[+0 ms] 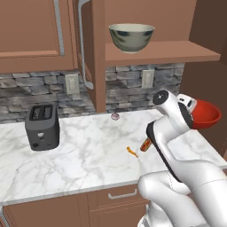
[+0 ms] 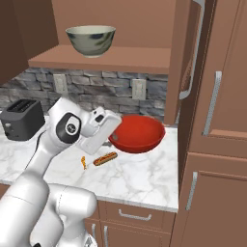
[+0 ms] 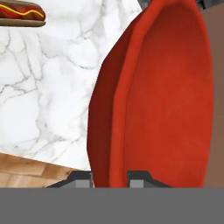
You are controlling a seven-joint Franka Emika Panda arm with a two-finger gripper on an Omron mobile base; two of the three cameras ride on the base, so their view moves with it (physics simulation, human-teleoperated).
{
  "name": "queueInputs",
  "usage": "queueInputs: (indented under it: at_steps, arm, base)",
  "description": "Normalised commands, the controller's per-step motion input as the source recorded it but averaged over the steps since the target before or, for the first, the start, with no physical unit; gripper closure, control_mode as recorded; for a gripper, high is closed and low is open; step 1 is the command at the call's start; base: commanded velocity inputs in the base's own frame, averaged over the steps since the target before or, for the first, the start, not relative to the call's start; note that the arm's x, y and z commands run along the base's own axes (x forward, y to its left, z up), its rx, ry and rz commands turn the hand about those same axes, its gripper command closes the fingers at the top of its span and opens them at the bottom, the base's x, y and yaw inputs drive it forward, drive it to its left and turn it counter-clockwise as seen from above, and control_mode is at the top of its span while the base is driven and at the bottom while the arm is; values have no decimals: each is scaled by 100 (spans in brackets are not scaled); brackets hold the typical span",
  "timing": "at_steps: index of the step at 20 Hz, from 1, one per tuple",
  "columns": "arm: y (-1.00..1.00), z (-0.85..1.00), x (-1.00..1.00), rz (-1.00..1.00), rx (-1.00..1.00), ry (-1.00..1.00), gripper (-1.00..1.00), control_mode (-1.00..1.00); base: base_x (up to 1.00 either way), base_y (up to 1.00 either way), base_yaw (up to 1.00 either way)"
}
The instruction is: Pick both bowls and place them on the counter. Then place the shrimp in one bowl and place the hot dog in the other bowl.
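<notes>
**Red bowl in the grip, to be set down on the marble**

Marble first: the white veined desk (image 2: 144, 178) is the target, and it has bare room to the right of the food, near the tall cabinet. The red bowl (image 2: 137, 133) hangs above that stretch, carried clear of the surface. The end effector (image 3: 110, 178) is clamped on its rim, one finger inside the wall and one outside, as the hand view shows.

To do this step well, I judge the bowl should come down level and land flat on open marble, apart from the food, so that nothing gets pushed or trapped under its foot. A rim pinch lets a bowl swing, so a slow descent is wise, and the fingers should part only once the base rests.

The grey-beige bowl (image 1: 131, 37) sits upright on the open shelf (image 1: 177, 52) above; it comes next.

The hot dog (image 2: 105, 158) lies on the desk just beside the red bowl's near edge. The shrimp (image 2: 83, 162) lies close to its left.
</notes>
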Motion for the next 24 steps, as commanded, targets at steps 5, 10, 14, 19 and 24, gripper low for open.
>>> queueInputs:
  at_steps: [5, 10, 14, 19, 24]
  arm:
    - [0, -56, 16, 0, 0, 0, 100, -100]
    - [-7, -52, 4, 0, 1, 0, 100, -100]
    - [-16, -28, 0, 0, 7, 0, 100, -100]
    - [-15, -28, 0, 1, 7, 0, 100, -100]
    - [-5, -35, 0, 2, 7, 0, 100, -100]
  base:
    - [0, 0, 0]
    - [0, 0, 0]
    - [0, 0, 0]
    - [0, 0, 0]
    - [0, 0, 0]
